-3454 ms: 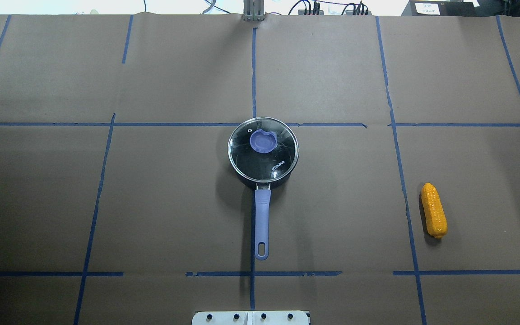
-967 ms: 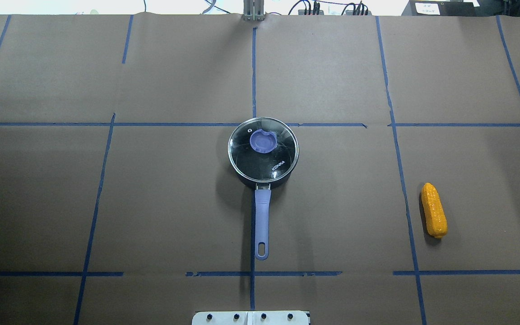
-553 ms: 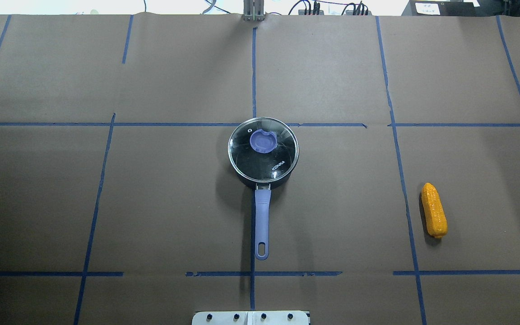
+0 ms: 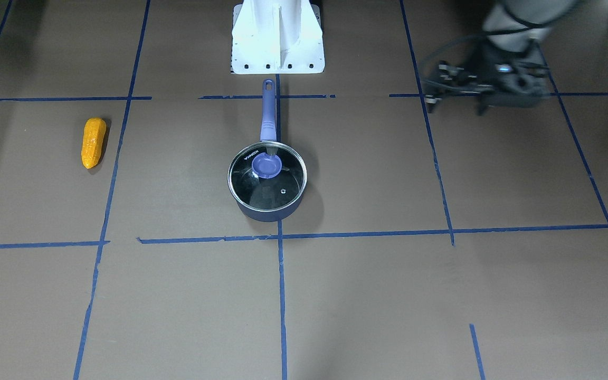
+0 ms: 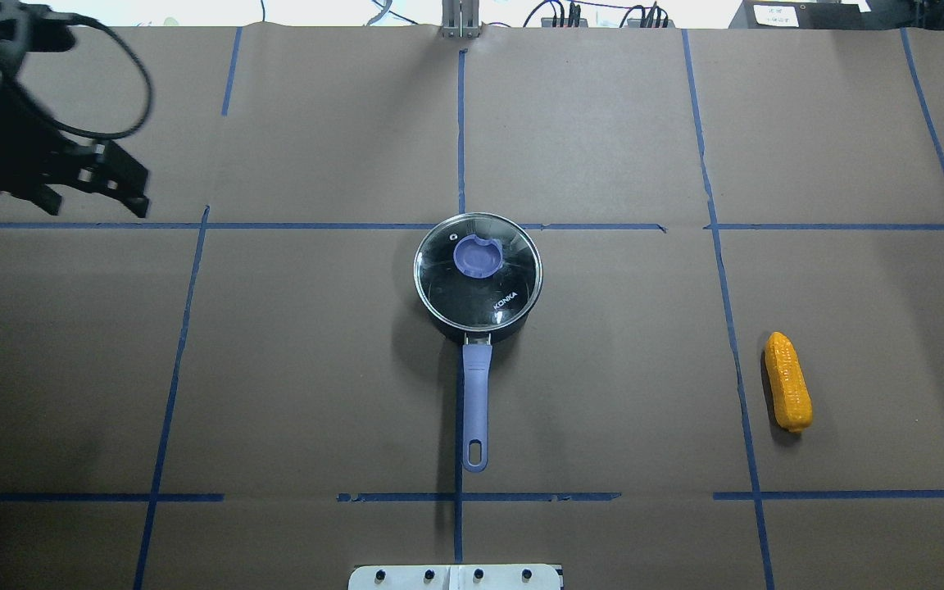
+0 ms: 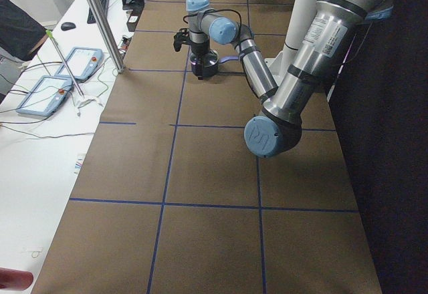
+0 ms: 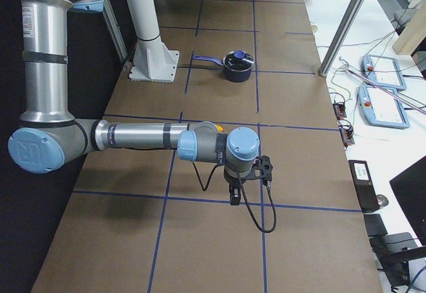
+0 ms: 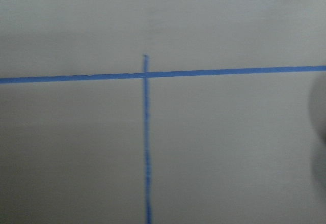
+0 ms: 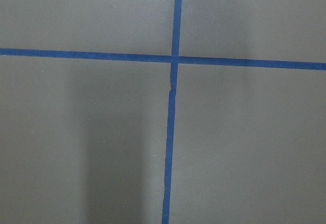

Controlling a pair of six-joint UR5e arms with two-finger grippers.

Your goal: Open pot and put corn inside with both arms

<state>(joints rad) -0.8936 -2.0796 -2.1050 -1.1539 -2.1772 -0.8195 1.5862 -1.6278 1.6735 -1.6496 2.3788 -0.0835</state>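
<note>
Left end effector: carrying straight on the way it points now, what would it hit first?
Probably the bare table, by the blue tape crossing. The left end effector points roughly downward, and its wrist view shows only brown paper, nothing in between. Its height is unclear.

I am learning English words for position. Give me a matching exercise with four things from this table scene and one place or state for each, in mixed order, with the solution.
Things:
1. glass lid
2. corn
3. left gripper
4. pot handle

Places or states:
A. lies alone on the table, far from the pot
B. sits closed on the pot
C. points toward the robot's base
D. above the table, off to the robot's left

Pairs: 1-B, 2-A, 3-D, 4-C
</note>
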